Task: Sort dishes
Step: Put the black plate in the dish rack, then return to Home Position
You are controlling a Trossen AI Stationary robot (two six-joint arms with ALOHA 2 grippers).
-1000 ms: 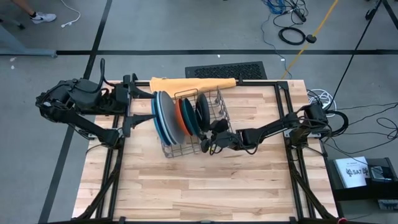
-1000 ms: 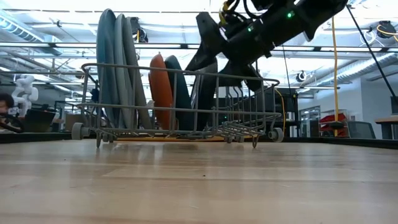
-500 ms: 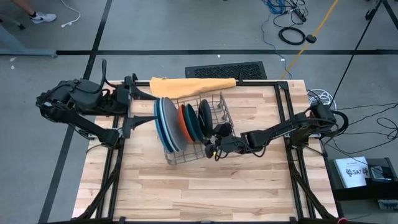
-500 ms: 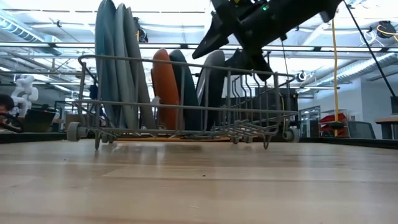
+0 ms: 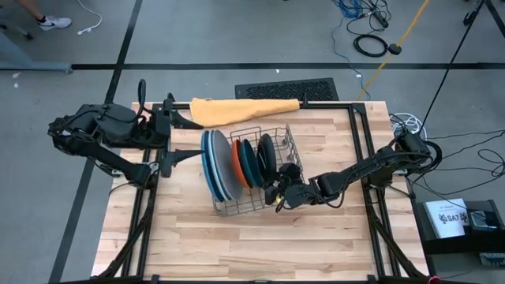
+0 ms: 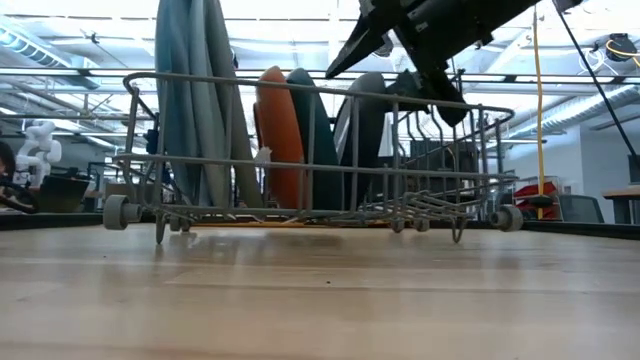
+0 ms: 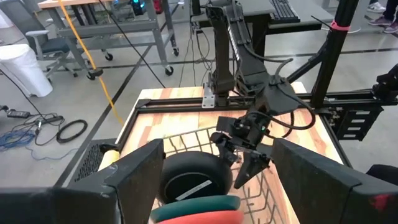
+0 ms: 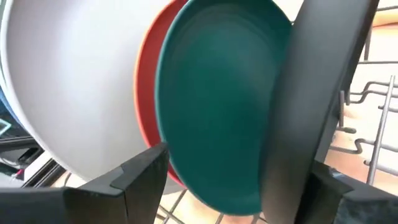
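Several plates stand on edge in the wire dish rack (image 5: 254, 207): three large blue and grey ones (image 5: 217, 167), an orange one (image 5: 239, 162), a teal one (image 5: 251, 163) and a black one with a white stripe (image 7: 186, 185). My right gripper (image 5: 278, 195) is open at the rack's near right corner. In its wrist view the teal plate (image 8: 217, 106) and the black plate's rim (image 8: 317, 81) lie between its fingers. My left gripper (image 5: 189, 138) is open and empty, just left of the large plates. My right gripper reaches level into the rack from the table's right side, fingers spread. The black plate's rim (image 8: 298, 155) runs down close beside one finger (image 8: 339, 193). The plate hides the place of contact, so I cannot tell whether the finger bears on the plate or on the rack's wire.
A folded orange cloth (image 5: 245, 108) lies along the table's far edge behind the rack. The rack stands on small wheels (image 6: 115, 211). Bare wood (image 5: 237, 244) spreads across the table's near half. Black frame rails run along the table's sides.
My right gripper has drawn back toward the table's right and near edges. The rack with all its plates has slid along with it toward the right and turned a little. My left gripper has barely moved, still open.
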